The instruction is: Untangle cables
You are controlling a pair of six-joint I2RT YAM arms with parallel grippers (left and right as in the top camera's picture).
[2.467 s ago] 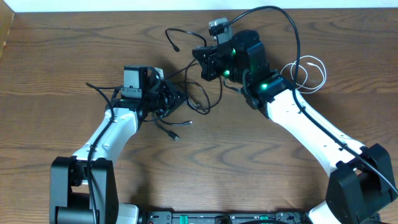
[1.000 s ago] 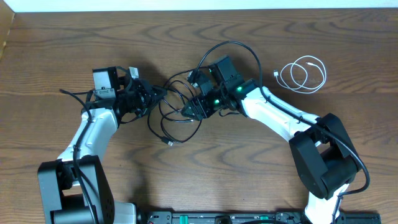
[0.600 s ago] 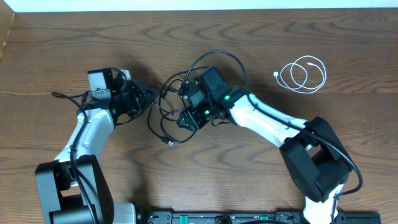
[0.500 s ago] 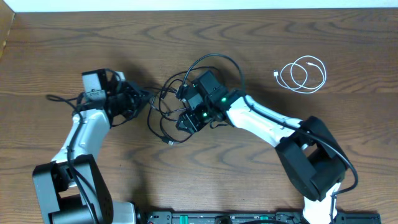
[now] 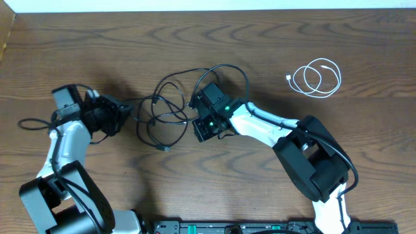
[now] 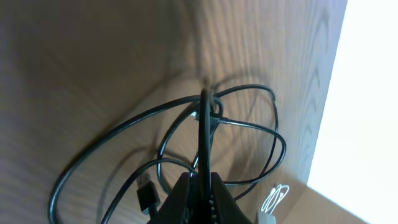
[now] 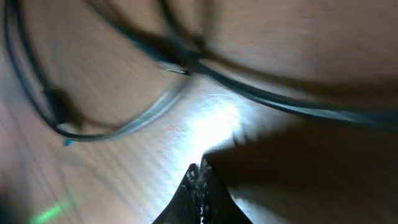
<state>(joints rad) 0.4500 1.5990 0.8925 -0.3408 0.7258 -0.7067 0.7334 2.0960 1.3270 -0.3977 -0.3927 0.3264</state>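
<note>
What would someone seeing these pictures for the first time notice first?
The black cable grabs the eye first. It sprawls in loose loops mid-table, with one strand pinched in the left end effector and the right end effector down at the tangle's right edge. Next comes the white cable, a small neat coil lying alone toward the table's back right, well apart from the tangle.

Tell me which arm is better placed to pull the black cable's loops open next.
Left. The left tool is shut on a strand of the black cable, drawn out from the loops. The right tool is shut beside the loops, apparently gripping nothing.
</note>
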